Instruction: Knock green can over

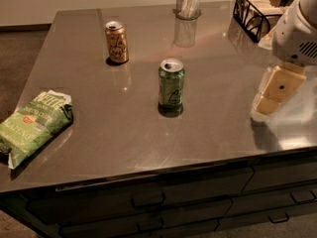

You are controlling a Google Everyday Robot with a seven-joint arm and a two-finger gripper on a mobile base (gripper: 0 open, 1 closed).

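The green can stands upright near the middle of the dark countertop. It has a silver top and dark lettering on its side. My gripper hangs at the right edge of the view, well above the counter, well to the right of the can and apart from it. The white arm housing sits above it.
An orange-gold can stands upright at the back left. A green chip bag lies at the counter's left front edge. A metal cup and a black wire basket stand at the back. Drawers run below the front edge.
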